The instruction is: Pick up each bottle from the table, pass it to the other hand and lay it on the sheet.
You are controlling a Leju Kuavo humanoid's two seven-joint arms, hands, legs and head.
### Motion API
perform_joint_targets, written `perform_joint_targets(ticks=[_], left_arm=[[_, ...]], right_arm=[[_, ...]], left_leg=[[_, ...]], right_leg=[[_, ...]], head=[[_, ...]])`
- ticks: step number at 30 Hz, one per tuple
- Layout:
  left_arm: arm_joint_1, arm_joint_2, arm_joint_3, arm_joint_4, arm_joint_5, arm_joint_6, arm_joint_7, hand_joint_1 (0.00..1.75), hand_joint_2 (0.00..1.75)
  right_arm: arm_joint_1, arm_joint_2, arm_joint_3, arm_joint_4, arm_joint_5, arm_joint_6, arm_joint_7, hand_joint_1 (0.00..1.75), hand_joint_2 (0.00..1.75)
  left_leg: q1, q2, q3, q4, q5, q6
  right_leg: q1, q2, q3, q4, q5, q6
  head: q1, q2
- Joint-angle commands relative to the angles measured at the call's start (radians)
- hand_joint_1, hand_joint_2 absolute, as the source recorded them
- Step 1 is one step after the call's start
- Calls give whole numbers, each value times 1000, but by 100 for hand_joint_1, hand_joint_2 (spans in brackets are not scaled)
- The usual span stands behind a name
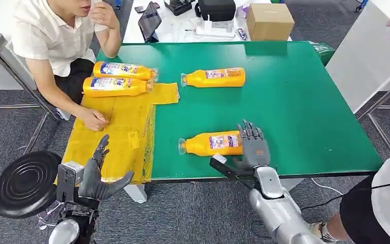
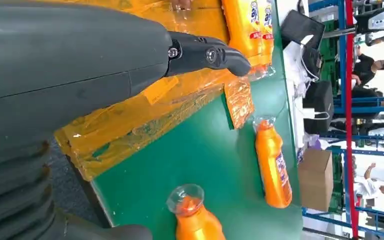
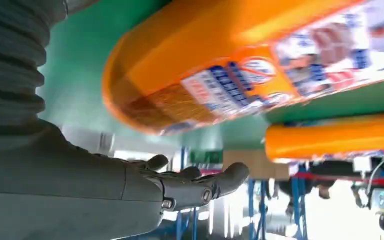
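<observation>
Right hand (image 1: 253, 147), fingers spread and holding nothing, sits at the base end of the near bottle (image 1: 210, 143), which lies crosswise near the table's front edge. Left hand (image 1: 97, 175) waits open beside the sheet (image 1: 117, 127).

Lighting is bright and even across the head view, apparently from overhead fixtures; shadows under the bottles on the green table (image 1: 294, 101) are short and soft. Faint glare shows on the yellow sheet (image 1: 114, 132), and the wrinkled film glints more strongly in the left wrist view. The head view is sharp, with slight bending of lines toward the edges. In the right wrist view the nearest bottle (image 3: 240, 65) is soft and its label smeared, and the background is overexposed to near white.
</observation>
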Motion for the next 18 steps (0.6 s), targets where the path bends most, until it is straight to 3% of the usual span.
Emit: perform_joint_targets(ticks=[1,7,18], left_arm=[[-46,13,-23,73,18,-20,10,0,175],[-100,15,-59,118,32,-31,12,0,175],[-106,15,-63,124,37,-32,14,0,175]], right_arm=[[-81,6,30,135,-116,74,-48,0,175],[-184,9,22,267,-122,89,-2,0,175],[-194,10,29,279,-111,86,9,0,175]], left_leg=[[0,1,3,-1,0,-1],[0,0,1,0,0,0],[0,0,1,-1,0,-1]], right_leg=[[0,0,2,0,0,-2],[0,-1,1,0,0,-1],[0,-1,1,0,0,-1]], head=[[0,0],[0,0],[0,0]])
